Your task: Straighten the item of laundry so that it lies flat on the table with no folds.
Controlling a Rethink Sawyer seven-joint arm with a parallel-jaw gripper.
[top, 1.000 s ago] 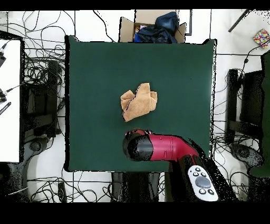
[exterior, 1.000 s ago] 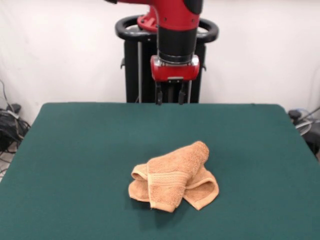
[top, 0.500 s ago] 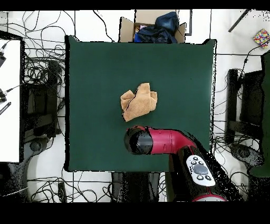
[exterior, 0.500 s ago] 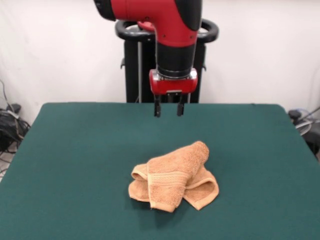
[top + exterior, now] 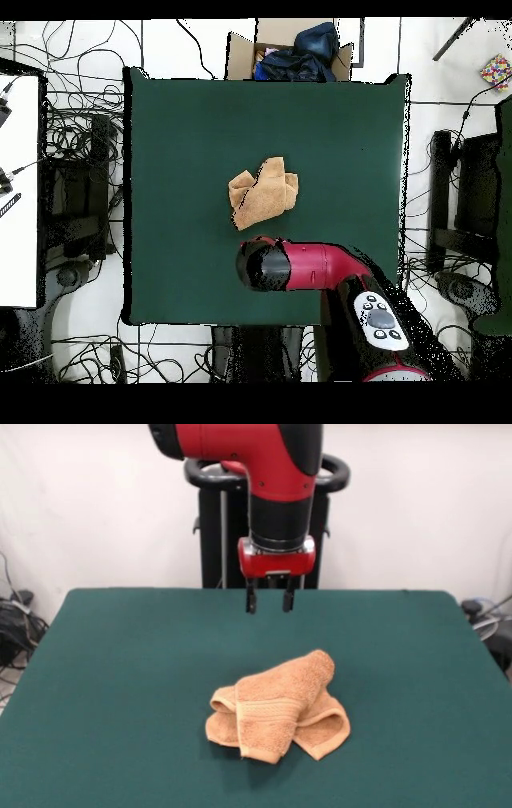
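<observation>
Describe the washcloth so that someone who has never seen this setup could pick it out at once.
Start from the wide dark green table in front of the black pedestal. Near its middle, on the side away from the robot's hand, lies a small orange-tan terry washcloth, crumpled into overlapping folds with a woven border band showing. It is the only thing lying on the green surface, and the hand hangs above the table without touching it.

The red arm [image 5: 272, 460] has a black wrist band, red collar and black-fingered gripper [image 5: 269, 602].
</observation>
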